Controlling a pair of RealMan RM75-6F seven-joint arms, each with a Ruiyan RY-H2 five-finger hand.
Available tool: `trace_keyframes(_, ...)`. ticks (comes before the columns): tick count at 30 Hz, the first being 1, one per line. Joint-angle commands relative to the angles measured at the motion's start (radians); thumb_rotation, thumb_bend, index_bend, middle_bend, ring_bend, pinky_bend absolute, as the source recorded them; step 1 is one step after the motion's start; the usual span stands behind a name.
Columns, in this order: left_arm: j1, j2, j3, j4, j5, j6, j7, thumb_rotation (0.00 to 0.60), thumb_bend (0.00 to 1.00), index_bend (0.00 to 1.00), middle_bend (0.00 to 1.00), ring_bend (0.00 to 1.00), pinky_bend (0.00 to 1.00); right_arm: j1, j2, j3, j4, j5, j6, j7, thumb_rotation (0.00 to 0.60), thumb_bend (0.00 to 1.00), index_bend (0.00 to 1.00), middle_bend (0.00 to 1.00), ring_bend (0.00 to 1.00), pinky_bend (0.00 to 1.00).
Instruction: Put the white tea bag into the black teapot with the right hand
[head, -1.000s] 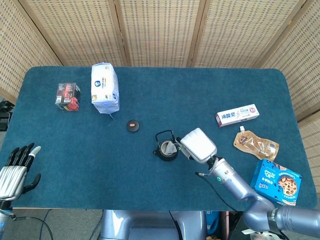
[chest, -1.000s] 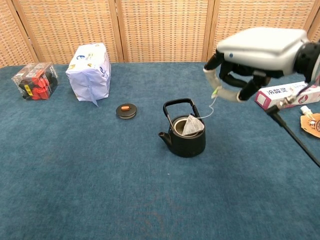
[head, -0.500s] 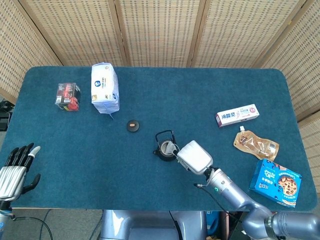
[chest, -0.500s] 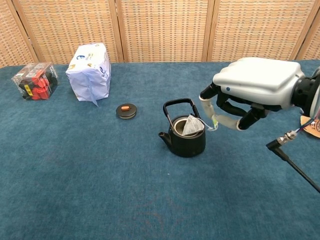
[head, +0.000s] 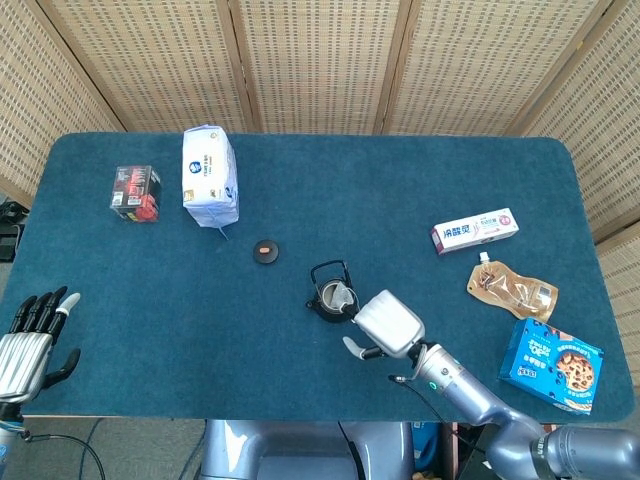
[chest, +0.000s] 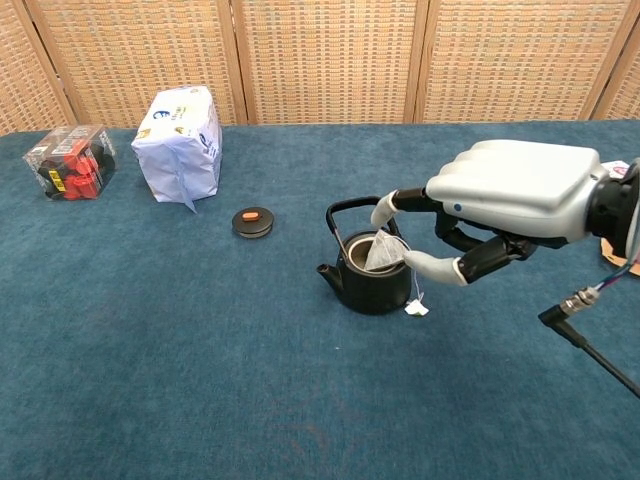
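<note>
The black teapot (head: 333, 293) (chest: 372, 270) stands lidless near the table's middle. The white tea bag (chest: 383, 251) (head: 340, 294) sits in its mouth, its top corner above the rim. The bag's string runs down the pot's right side to a small paper tag (chest: 416, 308) on the cloth. My right hand (chest: 500, 200) (head: 388, 323) hovers just right of the pot with its fingers apart and nothing between them. My left hand (head: 30, 335) rests at the near left edge, holding nothing, fingers spread.
The teapot lid (head: 265, 251) (chest: 252, 221) lies left of the pot. A white packet (head: 209, 175) and a red-and-black box (head: 135, 191) sit at the back left. A toothpaste box (head: 474, 230), brown pouch (head: 512, 288) and blue cookie box (head: 552, 363) lie at the right.
My right hand came down and toward the near edge, then let go of the string. The tag dropped to the cloth beside the teapot. The left hand stayed still.
</note>
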Motion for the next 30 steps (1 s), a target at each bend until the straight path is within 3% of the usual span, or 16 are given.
trace_keyframes(1, 0.000, 0.001, 0.000, 0.000, 0.000, 0.000, 0.000, 0.600, 0.41, 0.00, 0.00, 0.00, 0.00, 0.012, 0.012, 0.007, -0.011, 0.023, -0.027, -0.002, 0.078, 0.67, 0.16, 0.88, 0.91, 0.99)
trace_keyframes(15, -0.012, 0.019, -0.020, -0.015, -0.003, 0.006, 0.017, 0.600, 0.41, 0.00, 0.00, 0.00, 0.00, 0.099, 0.039, 0.047, -0.004, 0.223, -0.175, -0.030, 0.010, 0.76, 0.12, 0.89, 0.92, 1.00)
trace_keyframes(30, -0.016, 0.023, -0.019, -0.021, -0.009, -0.004, 0.025, 0.600, 0.41, 0.00, 0.00, 0.00, 0.00, 0.149, 0.010, 0.006, 0.054, 0.335, -0.199, -0.102, 0.000, 0.76, 0.12, 0.89, 0.92, 1.00)
